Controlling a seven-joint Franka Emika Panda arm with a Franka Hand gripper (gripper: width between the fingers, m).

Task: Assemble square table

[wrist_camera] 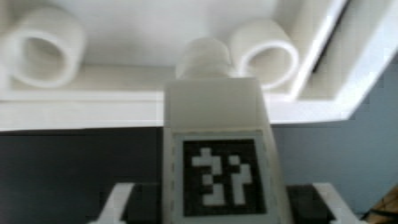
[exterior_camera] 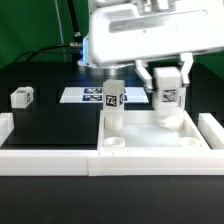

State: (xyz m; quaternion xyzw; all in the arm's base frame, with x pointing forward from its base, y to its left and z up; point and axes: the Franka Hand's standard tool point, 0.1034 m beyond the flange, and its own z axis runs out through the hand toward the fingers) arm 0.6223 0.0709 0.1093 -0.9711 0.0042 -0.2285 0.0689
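Observation:
The white square tabletop (exterior_camera: 140, 134) lies tray-side up behind the front rail. One white tagged leg (exterior_camera: 112, 102) stands upright at its left corner. My gripper (exterior_camera: 167, 80) is shut on a second tagged leg (exterior_camera: 168, 100), held upright with its lower end at the top's right part. In the wrist view that leg (wrist_camera: 217, 140) fills the middle between my fingers (wrist_camera: 128, 203), with my gripper (wrist_camera: 217, 208) closed on it. The leg points at the tabletop's wall (wrist_camera: 107, 100), between two round sockets (wrist_camera: 50, 55) (wrist_camera: 276, 55). A third leg (exterior_camera: 22, 97) lies loose on the black table at the exterior view's left.
The long white border rail (exterior_camera: 100, 158) runs along the front, with short arms at both ends (exterior_camera: 6, 126). The marker board (exterior_camera: 88, 95) lies flat behind the standing leg. Black cables run at the back left.

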